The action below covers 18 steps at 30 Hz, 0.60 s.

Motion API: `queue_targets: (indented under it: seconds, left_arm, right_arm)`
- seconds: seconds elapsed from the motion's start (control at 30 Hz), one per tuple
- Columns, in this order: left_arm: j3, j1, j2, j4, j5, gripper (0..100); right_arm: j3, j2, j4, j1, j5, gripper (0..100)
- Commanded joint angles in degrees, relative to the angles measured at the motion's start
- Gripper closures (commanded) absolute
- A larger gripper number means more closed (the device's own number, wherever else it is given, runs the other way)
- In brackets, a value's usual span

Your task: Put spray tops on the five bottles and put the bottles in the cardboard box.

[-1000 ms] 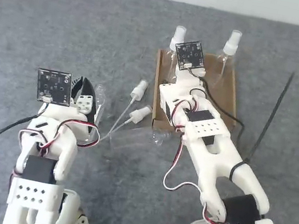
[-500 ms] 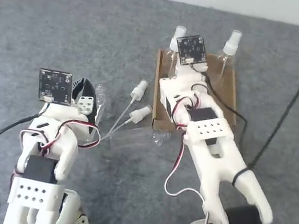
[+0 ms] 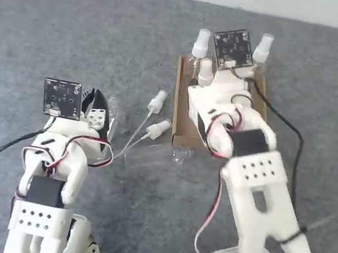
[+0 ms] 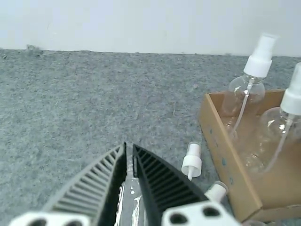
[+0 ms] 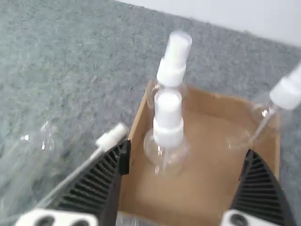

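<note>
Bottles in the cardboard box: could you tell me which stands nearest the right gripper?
The nearer bottle by the cardboard box's left wall, just before the open right gripper; the other two stand at its far corners.

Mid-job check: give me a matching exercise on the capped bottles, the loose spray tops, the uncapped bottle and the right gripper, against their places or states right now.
Things:
1. capped bottles
2. loose spray tops
3. uncapped bottle
4. right gripper

Places or states:
a. on its side on the carpet, by the near corner of the cardboard box
b. open, above the box
c. standing upright in the box
d. lying on the carpet beside the box

Pairs: 1-c, 2-d, 3-a, 4-b.
</note>
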<state>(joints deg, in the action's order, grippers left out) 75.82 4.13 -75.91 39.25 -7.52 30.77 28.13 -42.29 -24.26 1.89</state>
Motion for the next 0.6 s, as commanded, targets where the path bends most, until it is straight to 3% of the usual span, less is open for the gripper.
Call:
queue_targets:
  seconds: [0.0,0.23,0.57]
  left_arm:
    - [-0.4,-0.18,-0.79,-1.85,-0.26,99]
    - [-0.57,-0.18,-0.62,-1.85,-0.18,99]
    - [-0.66,-0.18,-0.53,-1.76,-0.18,99]
  right_arm:
    - [-3.78,8.66,-12.97,0.22,-0.35,69.5]
    - [-1.14,16.13,-29.49,0.13,-0.26,69.3]
    - [19.78,27.56,-20.79,-2.59,0.88,69.6]
